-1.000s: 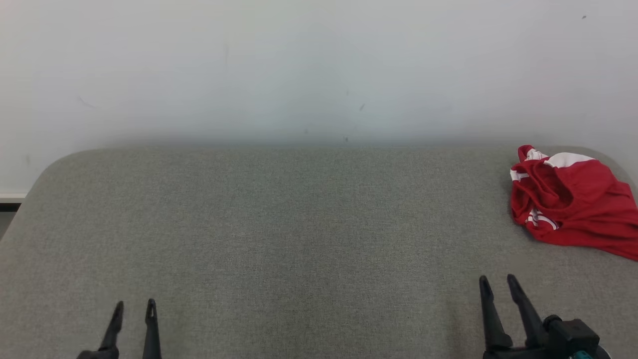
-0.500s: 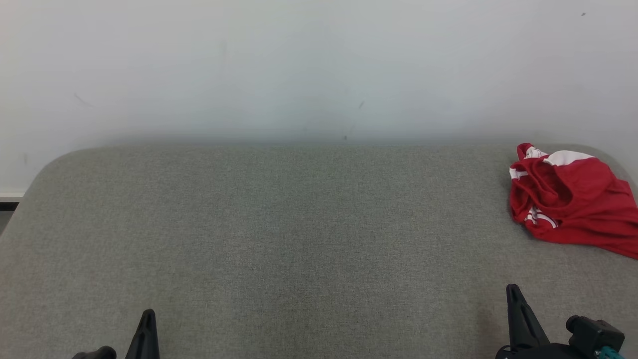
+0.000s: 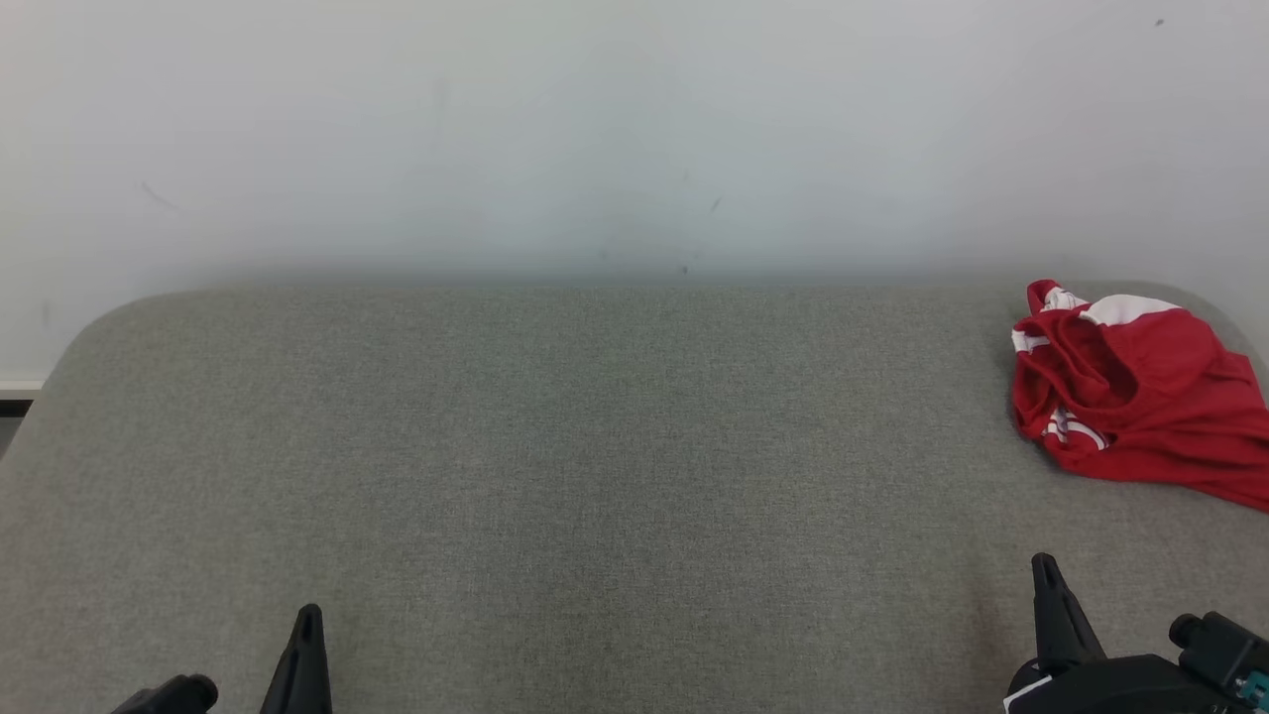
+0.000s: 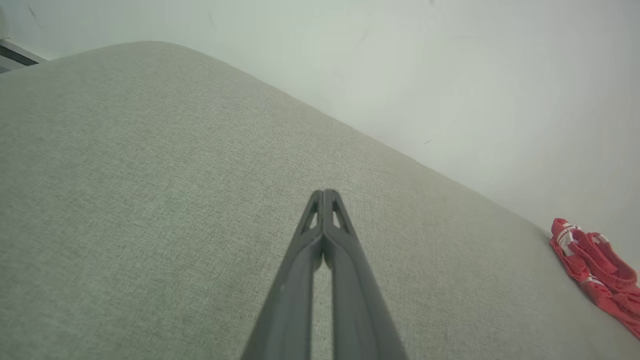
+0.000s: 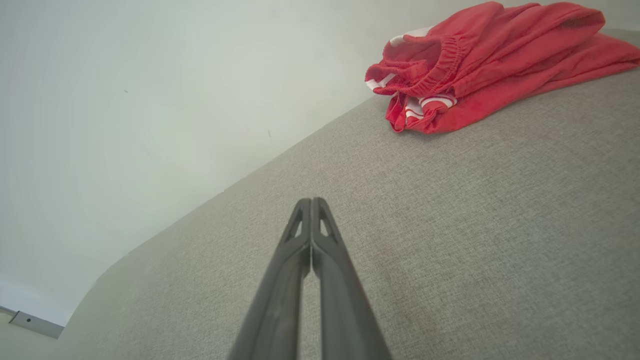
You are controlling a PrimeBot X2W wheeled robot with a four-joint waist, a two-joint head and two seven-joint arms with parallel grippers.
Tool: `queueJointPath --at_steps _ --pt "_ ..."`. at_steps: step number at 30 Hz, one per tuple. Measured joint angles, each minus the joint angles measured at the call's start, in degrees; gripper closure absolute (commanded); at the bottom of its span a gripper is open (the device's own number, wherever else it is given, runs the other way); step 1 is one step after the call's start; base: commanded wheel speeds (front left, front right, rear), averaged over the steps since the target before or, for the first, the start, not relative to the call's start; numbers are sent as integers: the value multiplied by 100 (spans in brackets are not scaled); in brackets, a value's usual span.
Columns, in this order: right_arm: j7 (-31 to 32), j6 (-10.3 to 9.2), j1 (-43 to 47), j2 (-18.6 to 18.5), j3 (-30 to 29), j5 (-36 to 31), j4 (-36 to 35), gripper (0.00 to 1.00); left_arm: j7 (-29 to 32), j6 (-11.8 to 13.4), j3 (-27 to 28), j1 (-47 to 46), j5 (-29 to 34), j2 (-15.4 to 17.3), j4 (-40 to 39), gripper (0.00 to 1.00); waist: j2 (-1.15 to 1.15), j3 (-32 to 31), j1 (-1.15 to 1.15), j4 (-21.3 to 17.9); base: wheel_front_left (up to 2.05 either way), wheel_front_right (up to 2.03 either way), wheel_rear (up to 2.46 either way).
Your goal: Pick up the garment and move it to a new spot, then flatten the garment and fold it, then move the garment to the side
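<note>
Handling the garment: we judge the red garment to be light, soft and limp. It will probably sag and drape from whatever point we pinch, and thin cloth may slide out of a shallow bite.
Garment place: it lies crumpled in a heap on the grey padded surface. It is ahead of the right claw and off to that claw's right, well apart from the tips. From the left claw it is far off to the right, across most of the surface.
Where to take hold: the gathered elastic waistband faces the right claw in the right wrist view. It stands up as a thicker ridge, so we expect a firmer bite there than on the loose flat cloth trailing away behind it.
Right claw: its two fingers are pressed together into a single point. It grips nothing and sits over bare surface.
Left claw: it is closed in the same way, tips touching, with nothing between them.
Next need: we judge that the right claw must spread its fingers before it reaches the heap.
Change from earlier: a second ago both claws stood with their fingers apart, and now each is closed. The garment keeps the same heap and the same spot. It sits slightly higher in the head view, but the whole picture shifts with it, so we take that for camera movement.
</note>
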Motion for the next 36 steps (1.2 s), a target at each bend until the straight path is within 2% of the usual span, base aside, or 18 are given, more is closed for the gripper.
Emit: queueJointPath --at_steps 20,36 --pt "588 0 -240 0 -361 1551 97 100 75 -380 152 -233 -1416 -278 210 100 0 51 0 -28 0 0 0" --pt "956 0 -452 -1 -584 2506 176 100 125 -589 244 -433 -2318 -460 358 100 0 89 0 -50 0 0 0"
